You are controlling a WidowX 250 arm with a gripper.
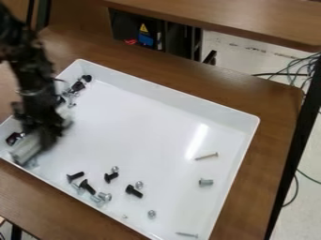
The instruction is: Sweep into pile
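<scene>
We see the black robot arm [31,70] coming in at the upper left, its black two-part claw [42,140] low over the left side of a white rectangular plastic tray [169,98]. The claw is blurred, and we cannot tell whether it is spread, pressed together or pinching anything. Just beside it, we see a pale, blurred block-like piece [26,149], and we cannot tell whether the two touch. The tray sits at a slant on a brown wooden table [276,98], with the small metal hardware we are to sweep lying scattered inside it. Toward the near edge, we find black screws [87,186], silvery screws [105,197] and small silvery nuts [151,213] in a loose spread. Well apart from these, on the right, lie a thin brownish screw [207,156] and a stubby silvery metal cylinder [205,182], with a slim pointed screw [187,235] near the bottom corner. More dark hardware [78,86] lies along the far left wall, and a dark piece [13,138] rests by the left corner. Behind the table, we spot a yellow triangular warning label [144,29] above a blue patch [146,39], and dark cables [301,68] on the pale floor [235,49].
</scene>
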